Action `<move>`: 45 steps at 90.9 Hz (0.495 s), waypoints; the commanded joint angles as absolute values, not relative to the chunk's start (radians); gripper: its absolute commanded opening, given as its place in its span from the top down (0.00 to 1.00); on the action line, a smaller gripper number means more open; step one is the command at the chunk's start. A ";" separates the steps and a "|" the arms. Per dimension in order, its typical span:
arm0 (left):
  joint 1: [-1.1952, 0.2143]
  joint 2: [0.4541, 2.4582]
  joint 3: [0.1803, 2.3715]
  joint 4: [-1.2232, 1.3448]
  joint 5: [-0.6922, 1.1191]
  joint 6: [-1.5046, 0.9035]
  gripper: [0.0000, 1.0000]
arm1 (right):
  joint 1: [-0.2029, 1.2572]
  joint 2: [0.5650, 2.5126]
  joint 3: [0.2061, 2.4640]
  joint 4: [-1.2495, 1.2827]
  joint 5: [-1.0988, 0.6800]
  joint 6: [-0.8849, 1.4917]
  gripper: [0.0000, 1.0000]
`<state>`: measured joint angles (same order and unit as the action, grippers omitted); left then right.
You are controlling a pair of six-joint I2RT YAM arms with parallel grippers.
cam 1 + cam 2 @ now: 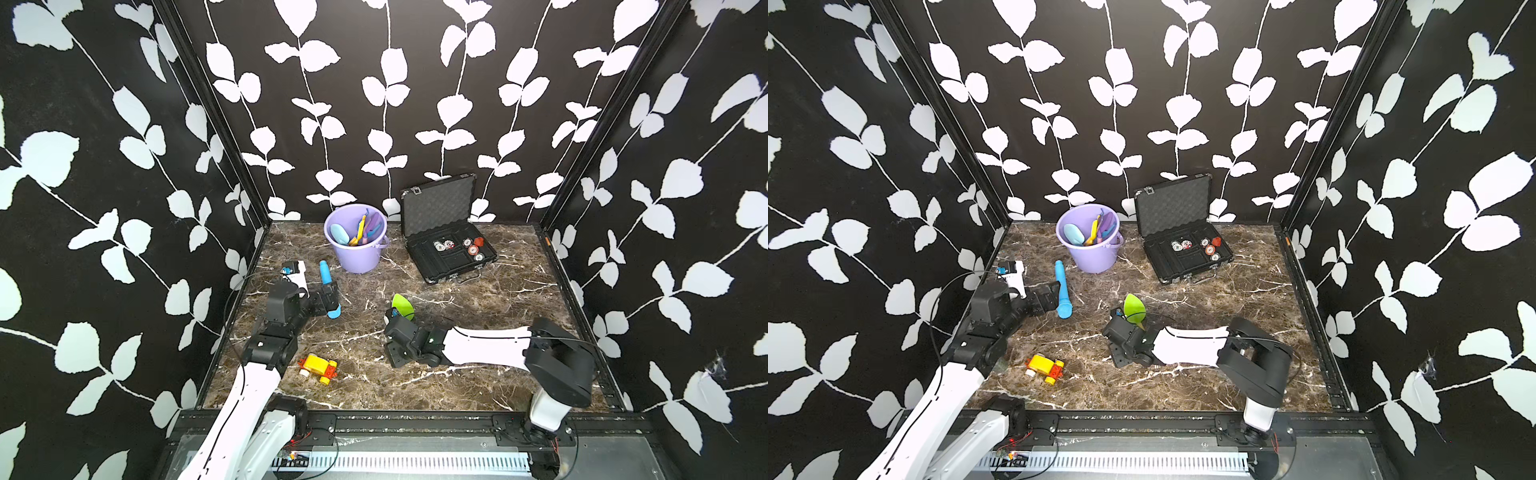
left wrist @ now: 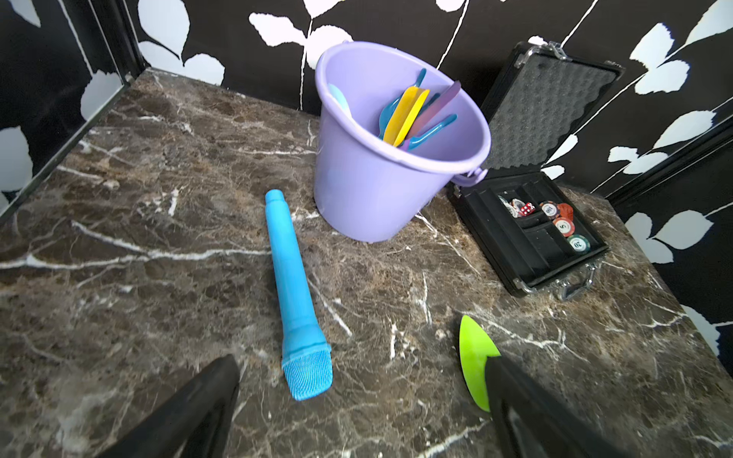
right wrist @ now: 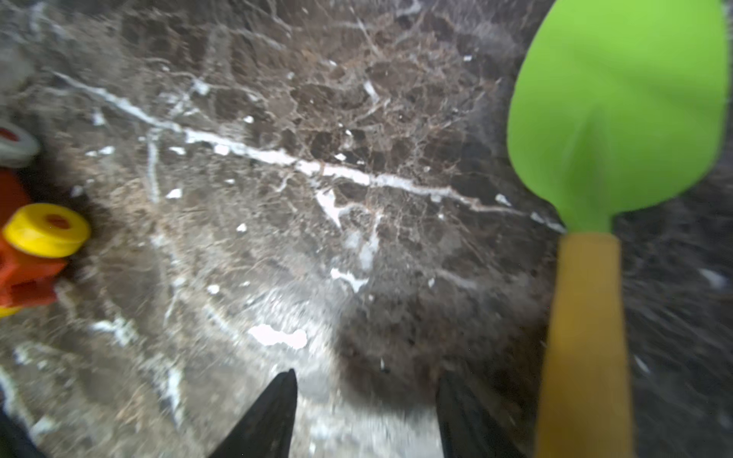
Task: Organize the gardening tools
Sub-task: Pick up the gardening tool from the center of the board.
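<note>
We note left fingers [image 2: 206, 404] spread wide, empty; blue cylinder [image 2: 293, 285] just ahead of them; right fingers [image 3: 273, 412] parted, gripping nothing; green spade [image 3: 618, 119] just outside one finger.

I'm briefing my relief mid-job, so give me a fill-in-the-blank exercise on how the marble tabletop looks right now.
1. The only gardening tool outside the lilac plastic bucket, beside the right gripper, is a wooden-handled spade with a ____ blade.
2. The open black case holds poker ____.
3. The left gripper is ____ and empty, near the light-blue microphone-shaped cylinder.
4. The small plastic toy car has a ____ body with red parts.
Missing words: green; chips; open; yellow.
</note>
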<state>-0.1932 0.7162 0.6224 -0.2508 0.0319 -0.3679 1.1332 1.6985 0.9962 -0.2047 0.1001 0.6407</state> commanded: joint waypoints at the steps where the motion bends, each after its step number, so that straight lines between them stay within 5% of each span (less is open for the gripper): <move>1: -0.187 0.647 0.574 -0.291 0.029 -0.397 0.01 | 1.142 1.614 0.963 -0.236 0.151 0.633 0.37; 45: -0.187 0.486 0.424 -0.287 0.062 -0.481 0.01 | 1.125 1.469 0.900 -0.416 0.399 0.683 0.18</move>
